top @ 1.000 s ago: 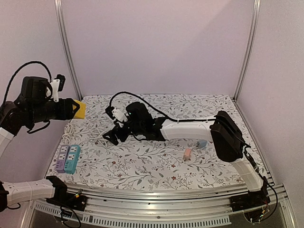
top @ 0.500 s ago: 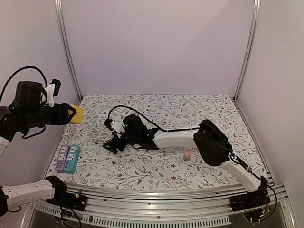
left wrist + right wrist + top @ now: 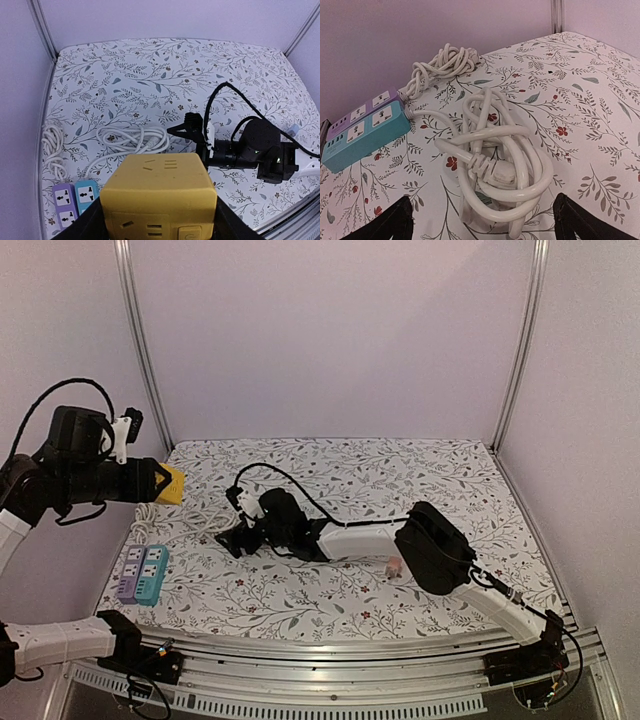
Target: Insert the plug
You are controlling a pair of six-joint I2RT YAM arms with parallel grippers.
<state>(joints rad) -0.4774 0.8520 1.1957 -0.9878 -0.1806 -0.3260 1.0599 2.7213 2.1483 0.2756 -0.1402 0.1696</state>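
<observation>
Seemingly untouched, plug [image 3: 492, 172] lies within splayed right claw [image 3: 482, 212].

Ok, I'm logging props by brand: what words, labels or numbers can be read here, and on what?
No text is readable anywhere.
yellow socket cube: only slots and a button outline, no lettering.
power strips: sockets only; any print is too small to read.

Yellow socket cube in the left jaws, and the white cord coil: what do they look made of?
Yellow socket cube: likely moulded plastic, matte, with soft rounded edges and no glare. White cord coil: probably a rubbery PVC sheath, slightly glossy, bending in smooth loops. Its plug looks like the same moulded white material.
</observation>
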